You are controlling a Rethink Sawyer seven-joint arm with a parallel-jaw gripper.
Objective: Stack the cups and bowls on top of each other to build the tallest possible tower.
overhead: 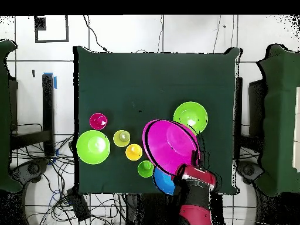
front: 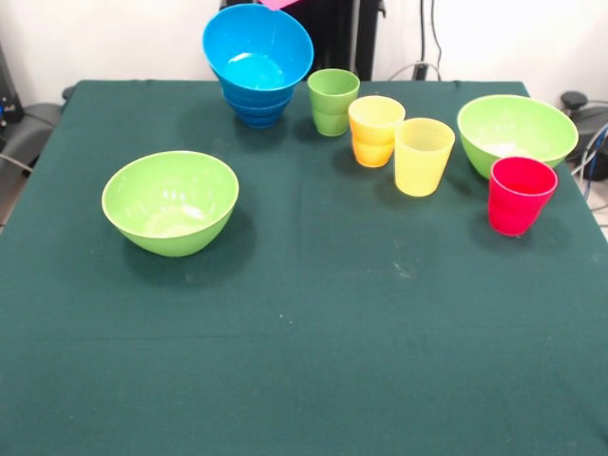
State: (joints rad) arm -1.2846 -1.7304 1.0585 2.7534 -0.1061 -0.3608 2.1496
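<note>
Pink bowl carried over the blue tower, not yet set down

In the overhead view the arm (overhead: 195,202) holds the pink bowl (overhead: 170,145) by its rim at about 5 o'clock; the jaws (overhead: 186,174) look clamped on that rim, though how wide they stand I cannot tell. The bowl hangs tilted, mouth up and toward 8 o'clock; being round, it has no long axis. It overlaps the tower (overhead: 164,180) at the table's (overhead: 117,76) 6 o'clock edge, beside the green cup (overhead: 145,169). Judged next: level the bowl, centre it over the tower's top bowl (front: 256,52), lower, release. Cups and both lime bowls (front: 171,201) wait unstacked
</note>
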